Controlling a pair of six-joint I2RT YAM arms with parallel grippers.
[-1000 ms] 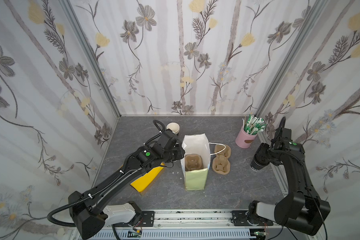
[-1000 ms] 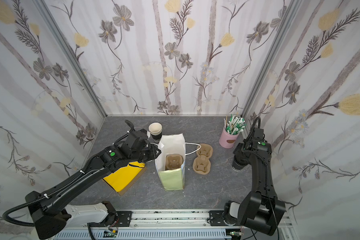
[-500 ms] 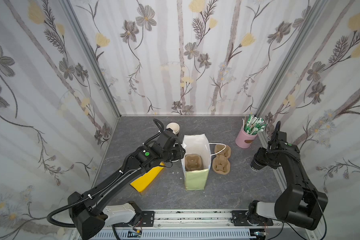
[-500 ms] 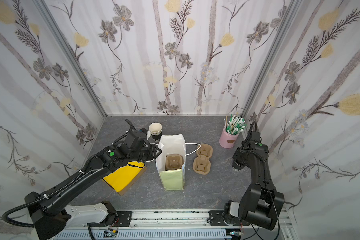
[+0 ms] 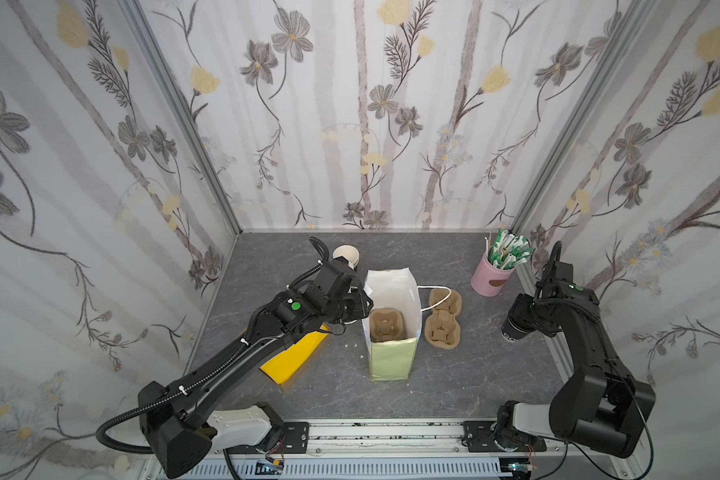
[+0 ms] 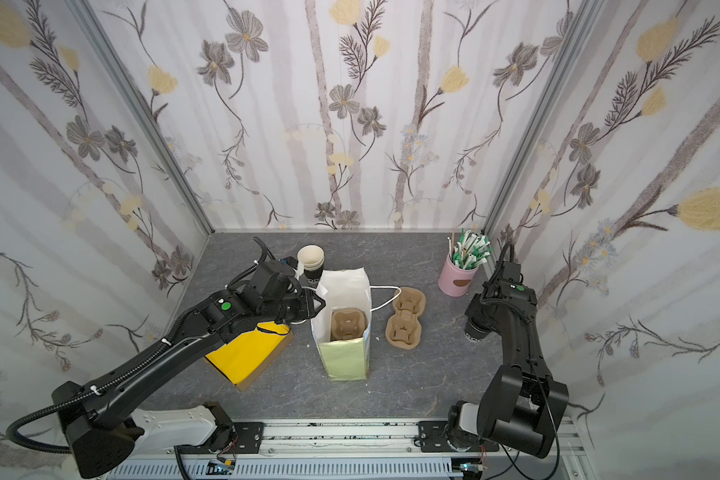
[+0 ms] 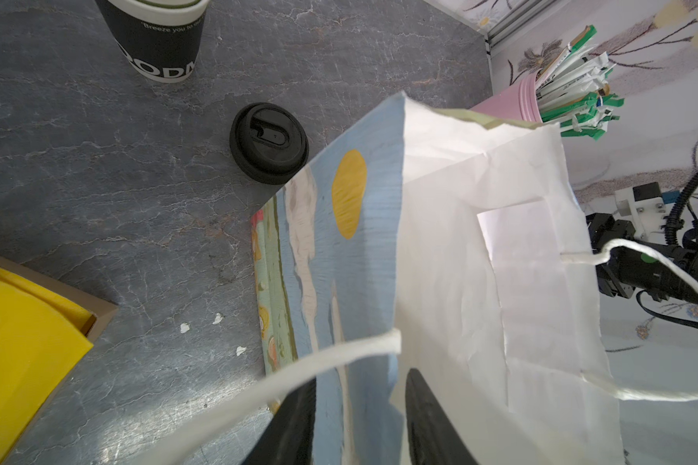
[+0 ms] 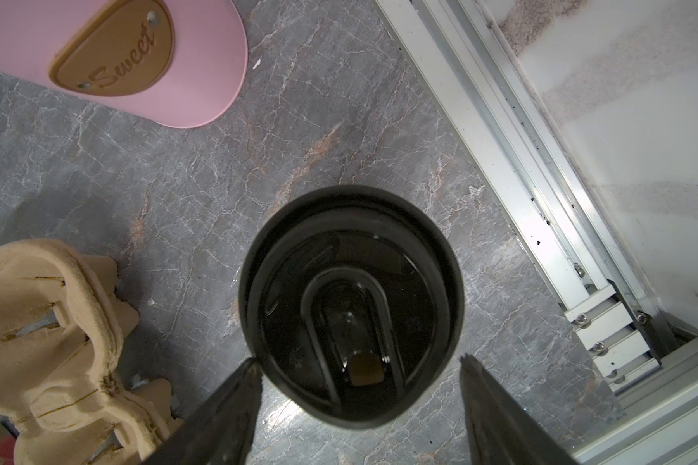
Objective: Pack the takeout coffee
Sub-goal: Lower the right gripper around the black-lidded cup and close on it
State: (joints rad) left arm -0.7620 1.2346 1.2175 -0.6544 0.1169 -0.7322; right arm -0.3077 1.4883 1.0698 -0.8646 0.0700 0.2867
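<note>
The takeout coffee (image 8: 351, 306) is a black cup with its black sip lid on, standing on the grey table at the right, seen in both top views (image 5: 513, 330) (image 6: 472, 333). My right gripper (image 8: 359, 366) hangs open just above it, a fingertip on each side of the lid's near rim. The white paper bag (image 5: 391, 357) (image 6: 346, 359) stands open at the centre with a pulp cup carrier (image 5: 386, 326) inside. My left gripper (image 7: 359, 422) (image 5: 360, 309) is at the bag's left rim. Its jaws are apart, one inside and one outside the bag's wall (image 7: 363, 282).
A second pulp carrier (image 5: 443, 318) lies right of the bag. A stack of lidless cups (image 5: 346, 254) (image 7: 158, 40) and a loose black lid (image 7: 269, 143) sit behind the bag. A pink pot of sachets (image 5: 491, 278) stands back right. A yellow box (image 5: 296, 357) lies under my left arm.
My left jaws have widened around the bag's wall. The right wrist has shifted slightly over the lidded cup, which has not moved.
</note>
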